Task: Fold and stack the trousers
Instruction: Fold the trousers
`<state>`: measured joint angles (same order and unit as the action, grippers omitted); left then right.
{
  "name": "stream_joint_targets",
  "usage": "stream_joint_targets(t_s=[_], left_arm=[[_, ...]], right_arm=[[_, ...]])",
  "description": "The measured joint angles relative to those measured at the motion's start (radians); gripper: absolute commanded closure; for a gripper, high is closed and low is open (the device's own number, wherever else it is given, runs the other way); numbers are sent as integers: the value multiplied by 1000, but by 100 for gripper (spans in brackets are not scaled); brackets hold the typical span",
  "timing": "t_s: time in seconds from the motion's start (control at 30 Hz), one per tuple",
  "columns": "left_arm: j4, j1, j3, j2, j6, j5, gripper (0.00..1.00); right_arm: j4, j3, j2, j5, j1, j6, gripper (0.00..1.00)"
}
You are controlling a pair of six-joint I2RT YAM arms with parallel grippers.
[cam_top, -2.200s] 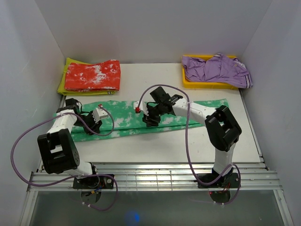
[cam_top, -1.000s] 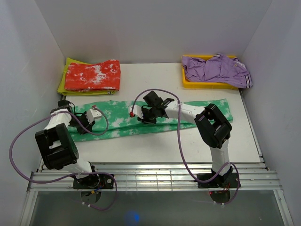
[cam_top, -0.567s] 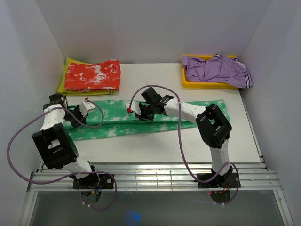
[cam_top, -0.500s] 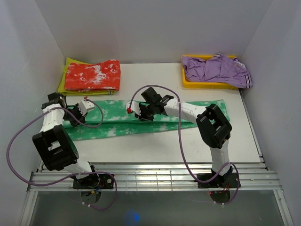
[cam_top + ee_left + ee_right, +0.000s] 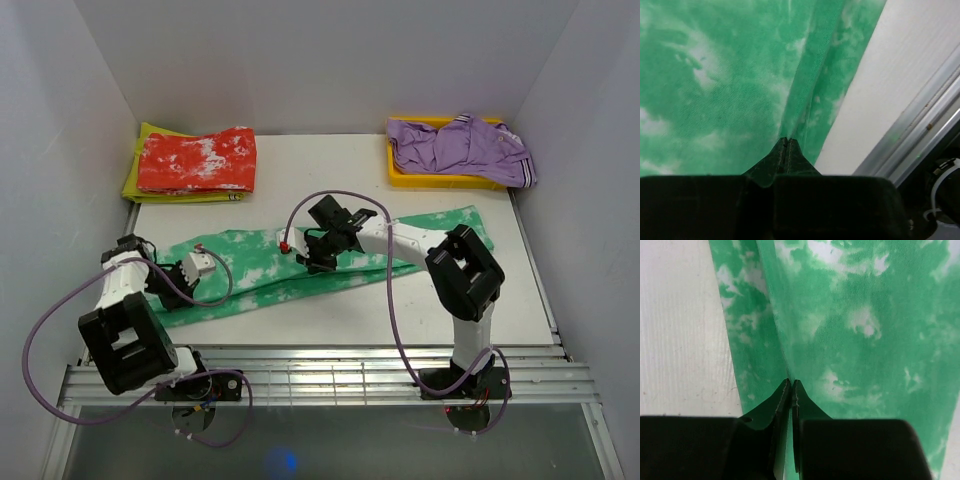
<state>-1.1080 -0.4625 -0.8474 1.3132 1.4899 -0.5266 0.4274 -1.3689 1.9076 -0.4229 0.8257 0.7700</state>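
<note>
Since earlier frame, left pincer [image 5: 786, 142] pulled nearer, dragging left end of trousers [image 5: 260, 268] along. Trousers lie slanted across surface [image 5: 330, 175], left to right. Left pincer and right pincer [image 5: 791, 384] fully closed, each pinching cloth ridge. Risk: thin pinch slips, fold skews.

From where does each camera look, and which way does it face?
Top: above and behind the arm bases, facing down on the table, the trousers, left arm and right arm.
Left wrist: on the left arm, facing past the left gripper to trousers and table edge.
Right wrist: on the right arm, facing past the right gripper to trousers.
All three share the trousers.
</note>
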Motion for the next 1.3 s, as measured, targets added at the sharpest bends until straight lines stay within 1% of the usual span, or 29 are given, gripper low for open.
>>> stream_joint_targets(t_s=[0.13, 0.2, 0.3, 0.33, 0.37, 0.4, 0.43, 0.53, 0.57, 0.6, 0.63, 0.7, 0.77, 0.87, 1.0, 1.07, 1.17, 1.2, 1.23, 1.3], left_arm=[[62, 0, 124, 83, -17, 35, 100], [73, -2, 116, 134, -57, 29, 100], [50, -6, 63, 210, -156, 19, 100], [35, -7, 36, 245, -194, 16, 100], [20, -7, 8, 279, -229, 9, 100], [10, -6, -11, 305, -256, 3, 100], [6, -5, -31, 328, -286, -5, 100], [30, 20, -80, 366, -345, -30, 100], [45, 29, -92, 372, -359, -39, 100], [59, 39, -105, 377, -373, -47, 100], [75, 49, -116, 383, -385, -55, 100], [98, 58, -138, 395, -407, -64, 100], [109, 59, -155, 402, -424, -66, 100], [110, 59, -172, 401, -433, -69, 100], [87, 59, -175, 371, -420, -76, 100], [76, 59, -174, 338, -401, -81, 95], [64, 59, -167, 261, -357, -91, 78], [62, 59, -163, 230, -341, -95, 74], [57, 59, -159, 197, -328, -101, 65], [48, 59, -157, 138, -303, -118, 56]], right_arm=[[19, 12, 31, -14, 5, 5, 92], [24, 11, 55, -14, 7, 9, 90], [34, -5, 95, -16, 7, 4, 78], [34, -9, 95, -7, 4, -4, 78], [27, -9, 92, 1, 2, -6, 80], [18, -8, 91, 12, -1, -11, 89], [7, -8, 89, 26, -6, -15, 92], [-28, -10, 88, 55, -29, -26, 92], [-36, -12, 90, 61, -39, -25, 89], [-37, -22, 95, 67, -51, -25, 77], [-35, -39, 103, 74, -64, -27, 68], [-18, -83, 120, 93, -91, -31, 59], [-16, -108, 117, 90, -117, -47, 59], [-33, -99, 69, 50, -146, -126, 62], [-152, -26, -80, -48, -142, -348, 69], [-255, 23, -158, -73, -117, -464, 71], [-451, 130, -233, -74, -63, -650, 82], [-485, 146, -233, -76, -45, -717, 89], [-511, 148, -215, -82, -30, -790, 90], [-560, 150, -171, -82, -13, -930, 91]])
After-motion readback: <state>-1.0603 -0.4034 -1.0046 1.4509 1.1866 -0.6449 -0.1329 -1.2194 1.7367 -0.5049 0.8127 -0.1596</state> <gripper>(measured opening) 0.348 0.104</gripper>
